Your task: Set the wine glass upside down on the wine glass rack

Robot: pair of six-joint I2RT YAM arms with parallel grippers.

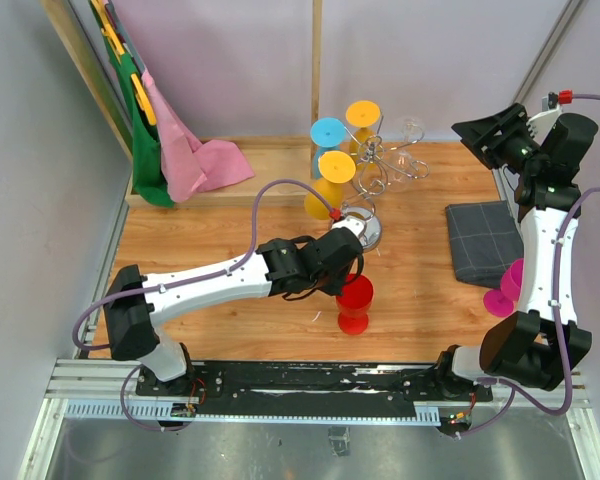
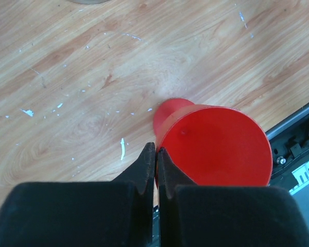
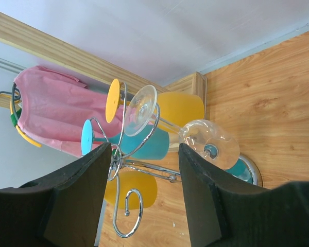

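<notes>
Red wine glass [image 2: 216,149], rim between left fingers [image 2: 146,167] (tight pinch)

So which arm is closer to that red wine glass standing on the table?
Left. The left gripper is shut right at the red wine glass's rim; the right gripper, open, is far off at the back, facing the rack.

The top view overlooks the whole worktop [image 1: 230,240] from high up. The left wrist view faces it closely, below the left hand [image 2: 155,152]. The right wrist view shares the wine glass rack [image 3: 149,172], close ahead of the right hand [image 3: 147,149].
</notes>
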